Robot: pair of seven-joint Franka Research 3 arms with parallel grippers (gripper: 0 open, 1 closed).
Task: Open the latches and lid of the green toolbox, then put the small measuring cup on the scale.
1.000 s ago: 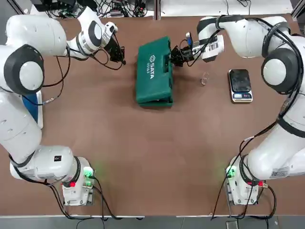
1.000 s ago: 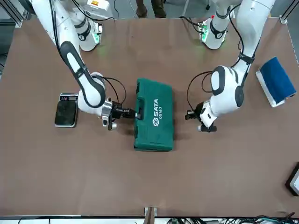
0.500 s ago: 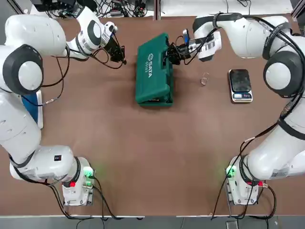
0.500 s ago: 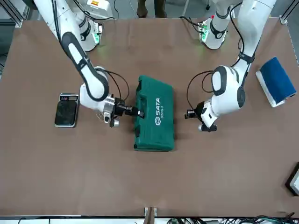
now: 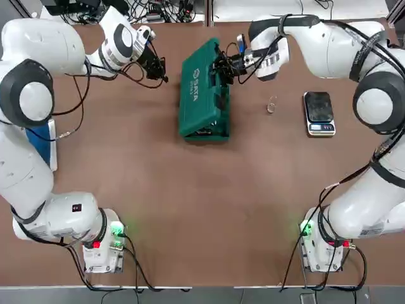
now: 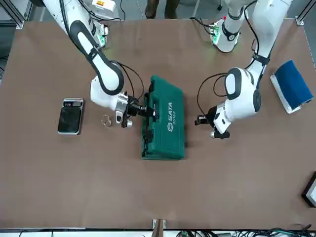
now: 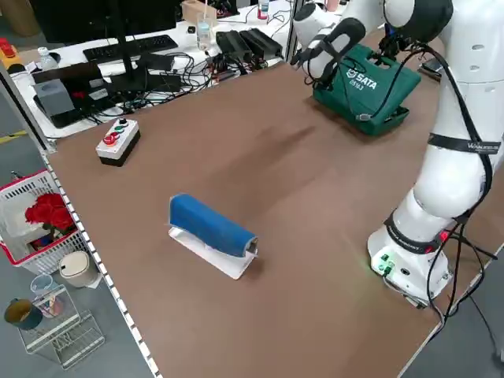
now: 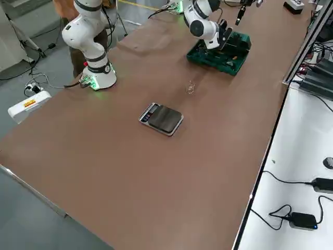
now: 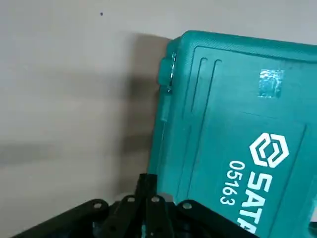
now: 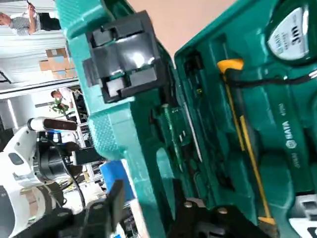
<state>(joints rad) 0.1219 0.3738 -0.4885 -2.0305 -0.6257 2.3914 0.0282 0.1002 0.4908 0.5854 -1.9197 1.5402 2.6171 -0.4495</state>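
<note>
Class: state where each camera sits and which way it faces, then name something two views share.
Top: overhead, looking down; both arms, toolbox, scale.
Front: across the table, facing the robot; both arms.
Left side: raised, diagonally down; one arm, blue object.
Right side: raised, diagonally down; parts of both arms.
Left wrist: on that arm, facing the lid; its fingers.
Right wrist: on that arm, facing the toolbox's inside; its fingers, the other arm.
Top and front share the scale.

Bright, diffuse light; soft shadows and slight blur in left wrist view.
</note>
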